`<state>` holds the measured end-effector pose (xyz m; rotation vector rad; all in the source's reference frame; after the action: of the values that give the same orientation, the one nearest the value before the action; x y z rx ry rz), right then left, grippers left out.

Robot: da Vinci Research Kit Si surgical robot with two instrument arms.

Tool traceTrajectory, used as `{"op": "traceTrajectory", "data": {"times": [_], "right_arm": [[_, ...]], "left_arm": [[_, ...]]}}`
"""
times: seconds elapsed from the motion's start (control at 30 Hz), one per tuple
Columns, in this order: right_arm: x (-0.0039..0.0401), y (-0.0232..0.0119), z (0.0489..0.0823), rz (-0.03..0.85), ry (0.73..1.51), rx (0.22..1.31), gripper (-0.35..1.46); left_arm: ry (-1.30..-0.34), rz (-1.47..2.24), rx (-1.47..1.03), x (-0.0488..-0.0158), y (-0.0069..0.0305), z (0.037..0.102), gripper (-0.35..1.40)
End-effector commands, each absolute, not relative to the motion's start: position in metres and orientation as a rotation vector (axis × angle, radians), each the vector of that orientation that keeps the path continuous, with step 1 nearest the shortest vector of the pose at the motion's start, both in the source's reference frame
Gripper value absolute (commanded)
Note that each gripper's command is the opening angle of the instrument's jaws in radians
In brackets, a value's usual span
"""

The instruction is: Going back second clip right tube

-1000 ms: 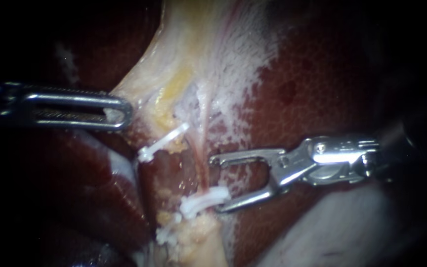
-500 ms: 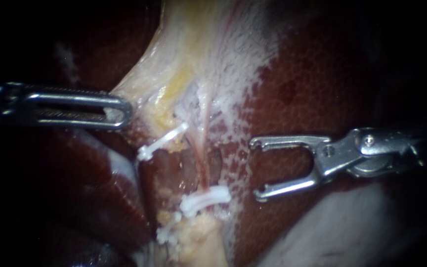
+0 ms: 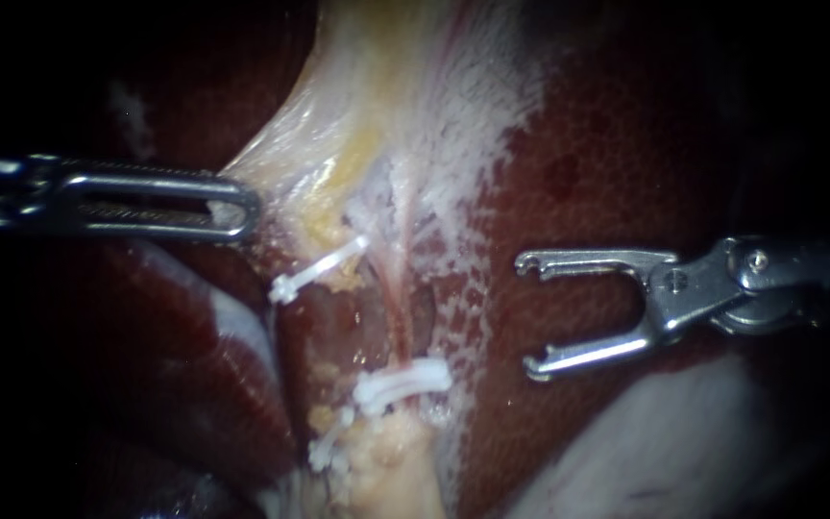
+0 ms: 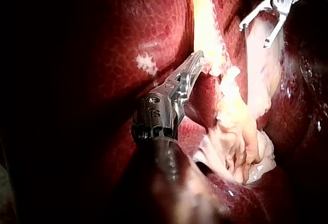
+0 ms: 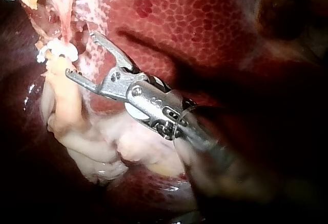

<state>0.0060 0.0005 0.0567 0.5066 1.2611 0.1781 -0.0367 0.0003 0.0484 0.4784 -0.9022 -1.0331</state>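
Right instrument [image 3: 526, 315], jaws spread, clears clip [image 3: 401, 384]; left instrument [image 3: 245, 205] grips tissue [image 3: 285, 178].

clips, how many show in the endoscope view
3: an upper clip near the left instrument; a middle clip across the tube; a lowest clip, partly buried. Others may be hidden.

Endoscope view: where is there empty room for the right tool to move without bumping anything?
Bare liver lies open above the right instrument, and between it and the tube. It is crowded at the tube: an upper clip and a lower clip sit there, with the left instrument holding pale tissue beside them.
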Motion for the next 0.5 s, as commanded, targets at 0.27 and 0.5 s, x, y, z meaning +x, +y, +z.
{"op": "traceTrajectory", "data": {"times": [0.27,0.5], "right_arm": [[0.0058,0.0005,0.0567,0.177,1.261,0.507,0.60],[0.0056,0.0005,0.0567,0.176,1.261,0.508,0.60]], "left_arm": [[-0.872,-1.017,0.472,-0.0386,-0.0004,0.0525,-0.35],[-0.861,-1.004,0.495,-0.0408,-0.0013,0.0538,-0.35]]}}
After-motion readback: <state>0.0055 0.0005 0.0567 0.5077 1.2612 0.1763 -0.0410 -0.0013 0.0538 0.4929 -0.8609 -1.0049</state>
